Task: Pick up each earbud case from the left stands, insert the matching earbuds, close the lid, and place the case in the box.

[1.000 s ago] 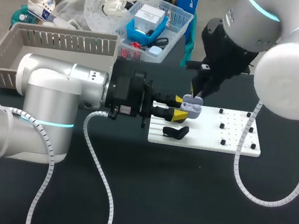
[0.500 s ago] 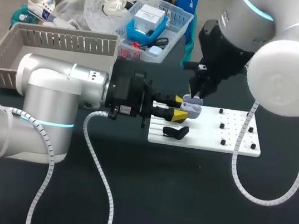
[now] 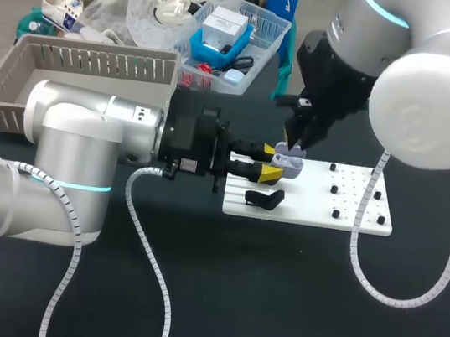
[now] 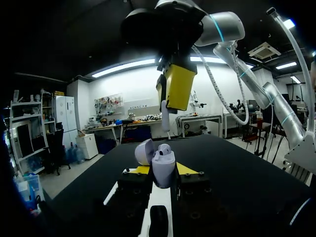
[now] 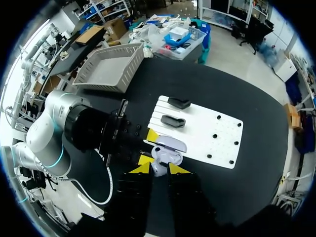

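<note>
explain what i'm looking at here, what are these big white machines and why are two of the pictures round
These are two robot arms working at a black table. The square picture comes from a fixed camera above and behind them. Each round one comes from a camera on one arm's wrist, looking out along its claw. The left claw is shut on a pale earbud case with its lid open. The right claw hangs just above it, pinching a white earbud. On the table lies a white board with pegs and two dark stands on it. A grey basket stands at the far left.
</note>
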`<state>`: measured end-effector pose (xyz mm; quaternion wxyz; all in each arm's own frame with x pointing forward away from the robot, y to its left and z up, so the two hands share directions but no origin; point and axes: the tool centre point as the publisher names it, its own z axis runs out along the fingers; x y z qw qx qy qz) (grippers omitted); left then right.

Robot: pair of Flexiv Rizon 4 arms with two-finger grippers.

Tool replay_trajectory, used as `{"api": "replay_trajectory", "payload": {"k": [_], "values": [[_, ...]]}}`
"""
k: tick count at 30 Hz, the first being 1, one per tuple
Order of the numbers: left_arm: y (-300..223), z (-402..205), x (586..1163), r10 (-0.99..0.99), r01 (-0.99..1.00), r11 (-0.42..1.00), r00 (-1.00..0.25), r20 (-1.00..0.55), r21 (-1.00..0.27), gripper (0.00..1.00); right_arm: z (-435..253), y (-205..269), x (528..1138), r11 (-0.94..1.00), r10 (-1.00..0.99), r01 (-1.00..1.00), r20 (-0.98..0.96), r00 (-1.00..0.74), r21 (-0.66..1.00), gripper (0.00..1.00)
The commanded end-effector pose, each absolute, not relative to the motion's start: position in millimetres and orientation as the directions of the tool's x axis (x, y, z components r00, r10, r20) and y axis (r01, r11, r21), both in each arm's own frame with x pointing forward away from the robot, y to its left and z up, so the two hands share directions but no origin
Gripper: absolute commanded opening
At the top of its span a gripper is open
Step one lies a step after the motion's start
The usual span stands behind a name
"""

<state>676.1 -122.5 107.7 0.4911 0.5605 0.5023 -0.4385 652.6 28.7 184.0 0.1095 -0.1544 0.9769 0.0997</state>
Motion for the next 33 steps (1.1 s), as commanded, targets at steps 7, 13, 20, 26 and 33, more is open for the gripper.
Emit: {"api": "replay_trajectory", "payload": {"k": [7, 13, 20, 26, 33], "values": [[-123.0, 107.5, 674.7, 0.133, 0.994, -0.006, 0.112, -0.985, 0.112, 0.0, 179.2, 32.8, 654.7, 0.936, -0.272, -0.313, -0.233, -0.934, 0.161, 0.0], [-123.0, 107.5, 674.7, 0.133, 0.994, -0.006, 0.112, -0.985, 0.112, 0.0, 173.9, 34.6, 656.9, 0.938, -0.265, -0.306, -0.235, -0.935, 0.16, 0.0], [-123.0, 107.5, 674.7, 0.133, 0.994, -0.006, 0.112, -0.985, 0.112, 0.0, 168.9, 36.6, 657.9, 0.935, -0.266, -0.311, -0.245, -0.932, 0.171, 0.0], [-123.0, 107.5, 674.7, 0.133, 0.994, -0.006, 0.112, -0.985, 0.112, 0.0, 165.1, 35.6, 659.3, 0.936, -0.27, -0.314, -0.246, -0.931, 0.161, 0.0], [-123.0, 107.5, 674.7, 0.133, 0.994, -0.006, 0.112, -0.985, 0.112, 0.0, 163.6, 35.6, 660.2, 0.934, -0.271, -0.317, -0.251, -0.929, 0.163, 0.0]]}}
